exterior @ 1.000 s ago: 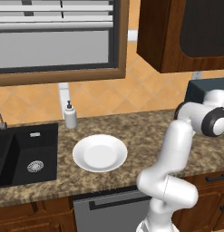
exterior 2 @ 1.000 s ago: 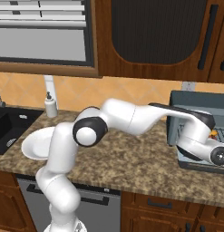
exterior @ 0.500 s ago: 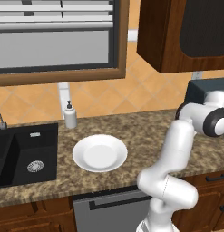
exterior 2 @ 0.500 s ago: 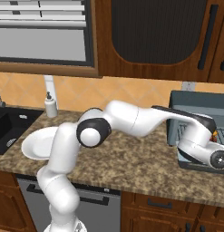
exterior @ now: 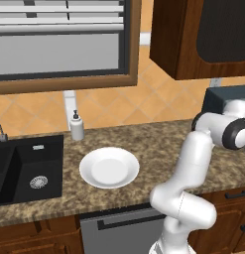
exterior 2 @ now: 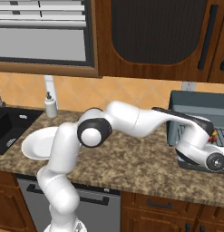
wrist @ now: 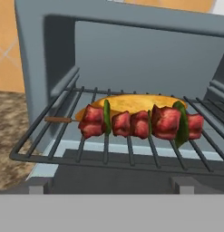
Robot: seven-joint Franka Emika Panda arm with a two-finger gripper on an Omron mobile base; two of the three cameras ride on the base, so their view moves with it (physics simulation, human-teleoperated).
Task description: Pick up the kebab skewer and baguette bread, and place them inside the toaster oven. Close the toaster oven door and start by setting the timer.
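The toaster oven (wrist: 131,50) stands open, blue-grey, with a wire rack (wrist: 63,136) pulled partly forward. Across the rack lies the kebab skewer (wrist: 140,122), red-brown meat chunks with green pieces between them. The golden baguette bread (wrist: 131,103) rests just behind it on the same rack. The toaster oven door (wrist: 113,170) lies folded down flat below the rack. My gripper (wrist: 112,185) is open just in front of the rack and touches nothing. In the right base view my hand covers the front of the toaster oven (exterior 2: 199,106).
A white plate (exterior: 109,167) sits bare on the granite counter beside the black sink (exterior: 25,168). A soap dispenser (exterior: 77,126) stands by the back wall. Dark wood cabinets hang over the toaster oven (exterior: 228,96).
The hand has sunk slightly in front of the oven. The jaws stay wide apart, and the plate and the rest of the counter are unchanged.
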